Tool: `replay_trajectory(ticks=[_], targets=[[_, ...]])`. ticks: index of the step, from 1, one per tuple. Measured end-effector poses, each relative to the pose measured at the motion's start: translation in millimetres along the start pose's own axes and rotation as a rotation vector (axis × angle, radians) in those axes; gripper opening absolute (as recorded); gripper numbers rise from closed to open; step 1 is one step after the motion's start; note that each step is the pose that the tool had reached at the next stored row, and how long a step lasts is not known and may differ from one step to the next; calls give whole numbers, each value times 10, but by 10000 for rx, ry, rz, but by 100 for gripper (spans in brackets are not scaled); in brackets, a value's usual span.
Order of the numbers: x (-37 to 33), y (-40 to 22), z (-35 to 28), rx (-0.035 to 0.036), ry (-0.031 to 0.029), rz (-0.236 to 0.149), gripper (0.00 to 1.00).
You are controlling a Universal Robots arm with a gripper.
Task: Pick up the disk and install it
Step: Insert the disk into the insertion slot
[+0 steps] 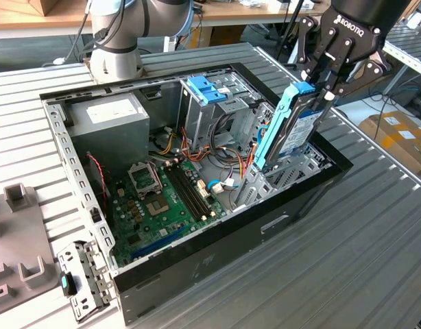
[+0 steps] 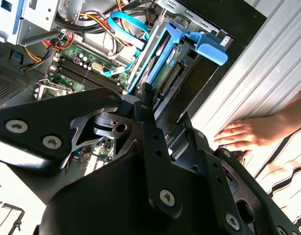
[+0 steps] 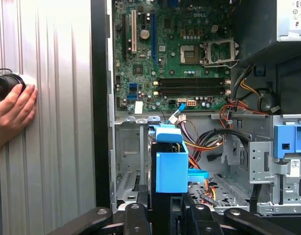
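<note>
An open computer case [image 1: 217, 255] (green motherboard [image 1: 159, 205] and grey power supply [image 1: 107, 118] inside) lies on a slatted metal table [image 1: 361, 253].

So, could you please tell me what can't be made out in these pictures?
- Exterior view: the disk, lower end hidden inside the drive bay.
- Second wrist view: how the end effector grips the disk, covered by its body.
- First wrist view: the dark object by the person's hand, cut by the edge.

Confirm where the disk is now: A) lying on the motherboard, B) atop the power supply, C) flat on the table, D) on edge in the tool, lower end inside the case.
D: the tool clamps the top of the disk, which stands on edge with its lower end inside the case.
</note>
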State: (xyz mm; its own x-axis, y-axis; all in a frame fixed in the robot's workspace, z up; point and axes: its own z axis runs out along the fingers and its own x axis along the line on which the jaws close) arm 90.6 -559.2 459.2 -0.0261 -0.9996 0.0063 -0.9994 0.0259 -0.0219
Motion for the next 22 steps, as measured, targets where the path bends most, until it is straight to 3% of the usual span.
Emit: replay_trajectory(ticks=[14, 22], targets=[[31, 0, 13, 0, 4, 0, 35], [33, 0, 53, 0, 2, 0, 35]])
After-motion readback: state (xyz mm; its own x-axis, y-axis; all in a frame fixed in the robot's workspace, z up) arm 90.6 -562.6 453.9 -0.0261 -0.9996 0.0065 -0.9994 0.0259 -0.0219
